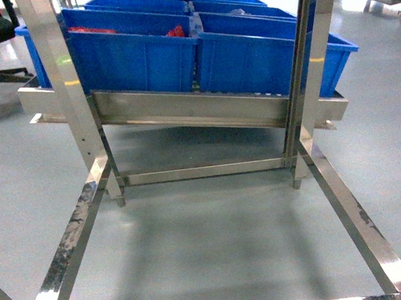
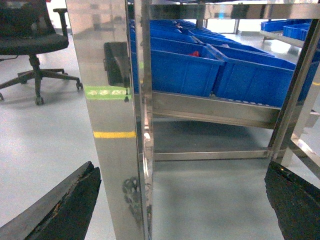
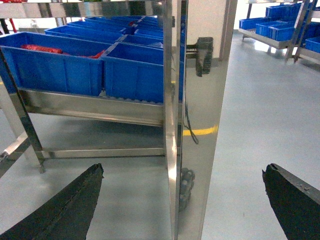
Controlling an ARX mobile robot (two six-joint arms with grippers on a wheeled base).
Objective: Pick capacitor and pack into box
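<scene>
My left gripper [image 2: 182,200] wide apart, holding nothing; my right gripper [image 3: 182,200] same. Risk: arms just outside steel rack frame [image 1: 61,85], so moving forward could clip upright post [image 2: 112,125]. Pink box, capacitor not in view, so look not judgeable. Only blue bins [image 1: 136,57] on rack shelf, red items [image 1: 176,32] inside.

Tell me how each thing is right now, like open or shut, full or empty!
Left gripper: open, holding nothing.
Right gripper: open, holding nothing.
Blue bins: open on top, sitting side by side on the steel rack; some hold red stuff.
Office chair: upright, nobody on it.
Pink box: not in view.
</scene>
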